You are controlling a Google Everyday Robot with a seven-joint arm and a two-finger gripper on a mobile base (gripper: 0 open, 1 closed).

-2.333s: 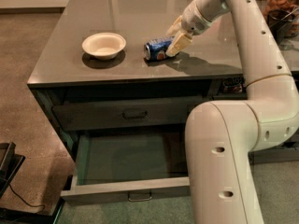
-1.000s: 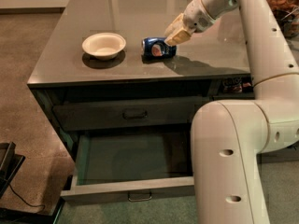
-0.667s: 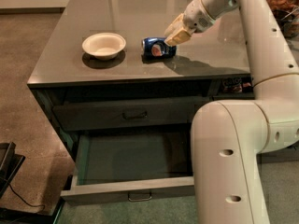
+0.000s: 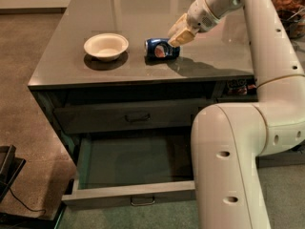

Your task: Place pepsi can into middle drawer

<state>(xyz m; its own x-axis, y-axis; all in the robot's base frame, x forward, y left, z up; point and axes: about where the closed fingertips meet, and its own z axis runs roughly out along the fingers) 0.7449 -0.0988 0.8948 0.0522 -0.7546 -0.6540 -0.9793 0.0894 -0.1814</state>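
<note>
Lying sideways on the tabletop (image 4: 86,13), the pepsi can (image 4: 161,48) meets the hand (image 4: 176,37), grasp impossible to tell; the middle drawer (image 4: 128,192) stands open, awaiting it.

I see a cream bowl (image 4: 106,46) upright on the grey countertop (image 4: 86,13), well left of the gripper (image 4: 177,38), which is above mid-counter. The upper drawer (image 4: 95,119) is closed, and black gear (image 4: 7,163) sits on the floor (image 4: 28,128) at left.
</note>
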